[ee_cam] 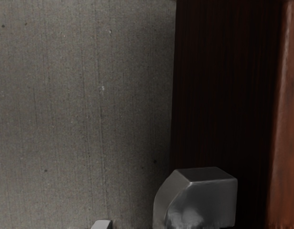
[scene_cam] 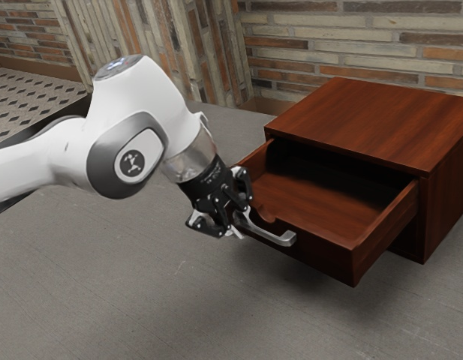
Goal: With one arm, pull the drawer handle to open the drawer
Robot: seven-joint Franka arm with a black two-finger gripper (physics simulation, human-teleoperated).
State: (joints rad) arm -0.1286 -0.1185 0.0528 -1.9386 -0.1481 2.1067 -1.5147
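The black two-finger claw (scene_cam: pixel 229 226) grips the arm-side end of the grey metal bar handle (scene_cam: pixel 275 235) on the front of the dark wooden drawer (scene_cam: pixel 385 225). The drawer stands pulled out of its reddish-brown cabinet (scene_cam: pixel 381 120) on the grey tabletop (scene_cam: pixel 141 300).

the cabinet (scene_cam: pixel 381 120) is reddish-brown wood with a fine darker grain, glossy on top. the drawer (scene_cam: pixel 321 206) has the same mahogany tone, deeper inside where shadow falls. in the wrist view its front looks almost black-brown with thin streaks, and a warmer red-brown strip runs along one edge. the handle (scene_cam: pixel 272 236) is plain silver-grey metal with a pale sheen. the gripper (scene_cam: pixel 225 226) is black with small silvery bits, perhaps fittings. the arm (scene_cam: pixel 133 112) is white with grey joint caps. the table (scene_cam: pixel 103 300) is mottled grey, faintly lined and speckled. the wall (scene_cam: pixel 351 45) is brick in red, orange and tan with pale mortar. a floor patch (scene_cam: pixel 21 97) shows a cream-and-dark diamond pattern.
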